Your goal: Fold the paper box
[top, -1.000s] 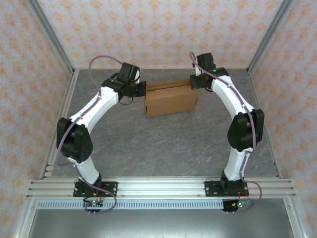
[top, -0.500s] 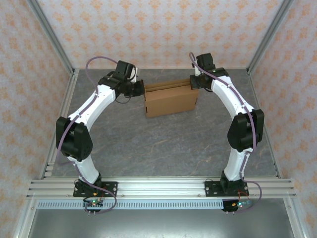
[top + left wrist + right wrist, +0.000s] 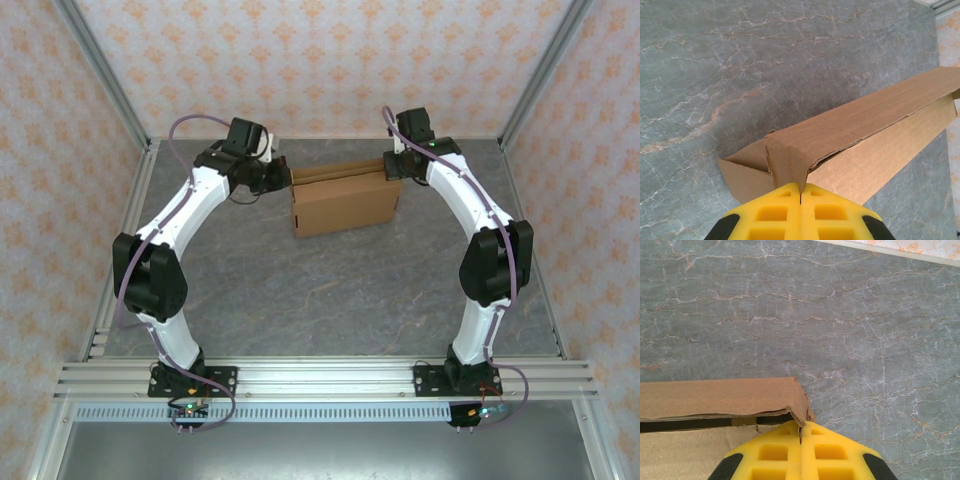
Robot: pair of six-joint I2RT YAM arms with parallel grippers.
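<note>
Backing off slightly, the closed left gripper point(image 3: 800, 192) pinches the left flap of the box point(image 3: 345, 205) while the closed right gripper point(image 3: 801, 435) presses the right corner, likely squaring it far-centre on the table point(image 3: 330, 290).

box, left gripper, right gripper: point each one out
box point(image 3: 345, 205), top view, middle of its brown face
left gripper point(image 3: 800, 187), left wrist view, seam between its shut fingertips
right gripper point(image 3: 801, 429), right wrist view, seam between its shut fingertips

robot test cell, aluminium frame point(image 3: 100, 60), patterned walls point(image 3: 330, 60)
</note>
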